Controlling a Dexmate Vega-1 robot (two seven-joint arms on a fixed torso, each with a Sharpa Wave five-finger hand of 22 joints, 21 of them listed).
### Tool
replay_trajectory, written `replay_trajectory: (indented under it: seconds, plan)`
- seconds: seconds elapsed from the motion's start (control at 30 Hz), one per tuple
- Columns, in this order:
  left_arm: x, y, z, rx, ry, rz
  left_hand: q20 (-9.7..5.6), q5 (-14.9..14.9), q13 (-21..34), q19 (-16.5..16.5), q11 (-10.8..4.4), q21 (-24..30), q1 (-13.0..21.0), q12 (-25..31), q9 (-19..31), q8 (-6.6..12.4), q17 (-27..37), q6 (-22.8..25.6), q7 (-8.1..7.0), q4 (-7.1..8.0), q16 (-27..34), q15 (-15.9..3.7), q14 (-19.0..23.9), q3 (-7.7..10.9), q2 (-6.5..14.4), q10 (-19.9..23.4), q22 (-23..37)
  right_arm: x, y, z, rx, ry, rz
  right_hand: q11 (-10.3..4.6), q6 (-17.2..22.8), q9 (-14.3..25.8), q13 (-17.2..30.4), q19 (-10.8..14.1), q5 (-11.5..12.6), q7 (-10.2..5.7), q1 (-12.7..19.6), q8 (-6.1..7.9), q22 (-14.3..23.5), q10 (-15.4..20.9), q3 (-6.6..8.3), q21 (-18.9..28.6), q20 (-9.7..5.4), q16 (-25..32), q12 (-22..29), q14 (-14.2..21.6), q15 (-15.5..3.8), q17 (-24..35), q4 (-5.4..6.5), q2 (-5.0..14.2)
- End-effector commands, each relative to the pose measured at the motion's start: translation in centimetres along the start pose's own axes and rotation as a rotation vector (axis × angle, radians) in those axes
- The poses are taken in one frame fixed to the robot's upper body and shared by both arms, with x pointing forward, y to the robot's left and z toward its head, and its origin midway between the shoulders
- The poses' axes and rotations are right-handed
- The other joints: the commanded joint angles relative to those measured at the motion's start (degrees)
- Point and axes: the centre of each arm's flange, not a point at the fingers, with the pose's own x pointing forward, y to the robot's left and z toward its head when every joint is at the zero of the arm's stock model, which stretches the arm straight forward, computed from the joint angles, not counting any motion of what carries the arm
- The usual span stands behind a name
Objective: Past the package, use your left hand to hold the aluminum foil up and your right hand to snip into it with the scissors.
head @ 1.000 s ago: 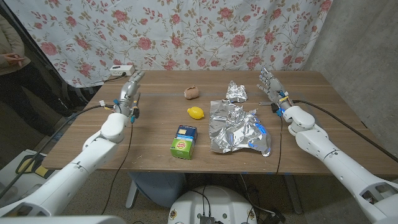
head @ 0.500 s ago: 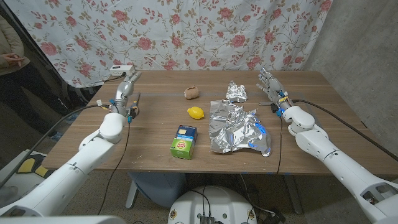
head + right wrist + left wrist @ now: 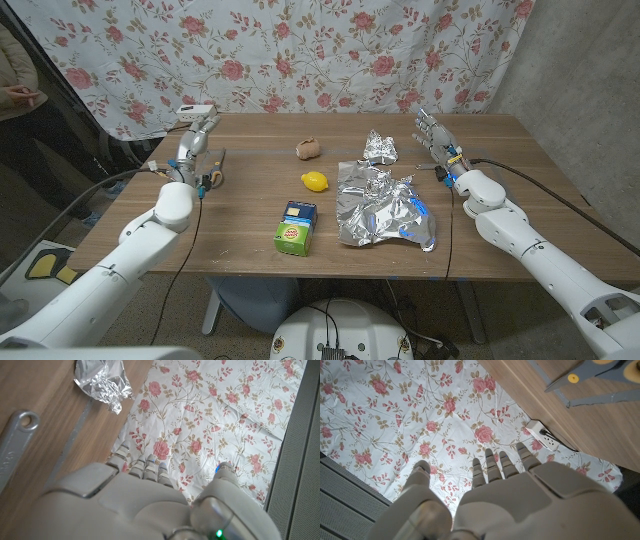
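A large crumpled sheet of aluminum foil [image 3: 385, 208] lies on the table right of centre, with a smaller foil wad [image 3: 379, 147] [image 3: 102, 380] behind it. The green and blue package [image 3: 296, 228] stands near the front, left of the sheet. Grey scissors [image 3: 213, 170] [image 3: 585, 372] lie at the table's left side. My left hand [image 3: 195, 135] [image 3: 495, 500] hovers just behind the scissors, fingers extended and holding nothing. My right hand [image 3: 432, 135] [image 3: 135, 505] is raised at the foil's far right, fingers straight and empty.
A lemon [image 3: 314, 181] and a brown lump [image 3: 309, 150] sit mid-table. A white power strip [image 3: 195, 111] [image 3: 542, 435] lies at the far left edge. A metal wrench [image 3: 12, 445] lies by my right hand. A person [image 3: 15, 70] stands at the left.
My left hand has drifted left, away from the table's middle. The right hand has barely moved.
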Motion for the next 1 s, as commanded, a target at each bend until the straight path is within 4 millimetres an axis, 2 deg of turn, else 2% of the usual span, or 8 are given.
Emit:
replay_trajectory:
  seconds: [0.03, 0.33, 0.53, 0.63, 0.7, 0.87, 0.93, 1.0]
  plan:
    - [-0.24, 0.77, -0.13, 0.074, 0.014, 0.021, 0.24, 0.41, 0.15, 0.25, -0.41, 0.18, 0.79, 0.02, 0.18, -0.06, 0.11, 0.05, 0.34, -0.37, 0.07, -0.28, 0.01, 0.2, -0.33, 0.26, 0.14, 0.04, 0.06, 0.27, -0.044, -0.014, 0.002, 0.03, -0.22, 0.12, 0.11, 0.11, -0.07, -0.04, 0.73, 0.44, 0.18, 0.48, 0.36, 0.23, 0.2, 0.27, 0.34, 0.32, -0.02, 0.06, -0.33, 0.04]
    - [-0.33, 0.93, -0.4, 0.115, 0.035, 0.021, 0.24, 0.43, 0.18, 0.25, -0.24, 0.13, 1.41, -0.05, 0.19, 0.06, 0.1, 0.59, 3.02, -0.41, -0.04, -0.28, -0.04, 0.2, -0.47, 0.35, 0.13, 0.02, 0.05, 0.21, -0.042, -0.02, 0.002, -0.03, -0.06, 0.12, 0.1, 0.19, -0.1, -0.04, 0.98, 0.49, 0.17, 0.62, 0.47, 0.29, 0.11, 0.33, 0.39, 0.39, -0.07, -0.01, -0.4, 0.16]
    - [-0.16, 1.1, -0.5, 0.143, 0.045, 0.022, 0.13, 0.44, 0.2, 0.23, -0.35, 0.11, 1.63, 0.0, 0.19, 0.11, 0.1, 0.8, 3.08, -0.43, -0.06, -0.32, -0.04, 0.23, -0.47, 0.54, 0.13, 0.05, 0.17, 0.23, -0.037, -0.025, 0.002, 0.04, -0.02, 0.13, 0.1, 0.23, -0.11, -0.05, 1.14, 0.49, 0.17, 0.77, 0.55, 0.31, 0.11, 0.36, 0.44, 0.43, -0.21, -0.04, -0.44, 0.25]
    - [-0.09, 1.23, -0.54, 0.152, 0.044, 0.023, 0.15, 0.46, 0.25, 0.27, -0.21, 0.08, 2.55, 0.25, 0.14, 0.55, 0.1, 2.63, 6.9, -0.43, -0.04, -0.37, 0.16, 0.35, -0.37, 1.48, 0.12, 0.05, 0.17, 0.23, -0.041, -0.025, 0.005, 0.0, -0.01, 0.13, 0.1, 0.24, -0.12, -0.03, 1.24, 0.49, 0.17, 0.8, 0.59, 0.32, 0.1, 0.39, 0.44, 0.5, -0.24, -0.07, -0.46, 0.3]
    - [-0.08, 1.3, -0.54, 0.166, 0.05, 0.028, 0.28, 0.5, 0.27, 0.25, 0.38, 0.07, 3.04, 0.44, 0.09, 0.54, 0.09, 3.07, 8.29, -0.41, -0.06, -0.27, 0.2, 0.51, -0.06, 2.12, 0.13, 0.03, 0.11, 0.23, -0.036, -0.024, 0.0, 0.05, -0.01, 0.13, 0.09, 0.25, -0.12, -0.02, 1.28, 0.49, 0.17, 0.79, 0.61, 0.32, 0.1, 0.4, 0.43, 0.52, -0.26, -0.07, -0.47, 0.32]
    - [-0.01, 1.48, -0.59, 0.192, 0.053, 0.018, 0.26, 0.51, 0.28, 0.26, 0.43, 0.07, 3.24, 0.48, 0.07, 0.53, 0.08, 3.23, 8.4, -0.4, -0.01, -0.16, 0.37, 0.56, 0.05, 2.32, 0.13, -0.08, -0.02, 0.22, -0.037, -0.023, -0.006, -0.1, 0.02, 0.13, 0.09, 0.26, -0.14, -0.02, 1.38, 0.49, 0.17, 0.84, 0.65, 0.33, 0.12, 0.46, 0.44, 0.62, -0.25, -0.1, -0.5, 0.36]
    - [0.01, 1.54, -0.59, 0.202, 0.062, 0.022, 0.28, 0.52, 0.29, 0.28, -0.13, 0.07, 3.52, 0.32, 0.05, 0.31, 0.09, 2.99, 6.87, -0.45, -0.02, -0.2, 0.41, 0.53, -0.09, 2.07, 0.13, -0.12, -0.04, 0.23, -0.035, -0.023, -0.009, -0.11, 0.04, 0.13, 0.09, 0.27, -0.14, -0.01, 1.42, 0.5, 0.17, 0.84, 0.66, 0.33, 0.12, 0.47, 0.44, 0.65, -0.22, -0.11, -0.5, 0.36]
    - [0.02, 1.58, -0.59, 0.209, 0.066, 0.026, 0.46, 0.51, 0.3, 0.23, -0.12, 0.05, 3.55, 0.31, 0.05, 0.26, 0.1, 2.96, 6.8, -0.46, -0.04, -0.06, 0.39, 0.48, -0.21, 2.07, 0.12, -0.12, -0.03, 0.26, -0.037, -0.023, -0.006, -0.11, 0.04, 0.13, 0.09, 0.28, -0.15, 0.03, 1.45, 0.49, 0.17, 0.86, 0.67, 0.34, 0.15, 0.48, 0.44, 0.67, -0.23, -0.12, -0.51, 0.37]
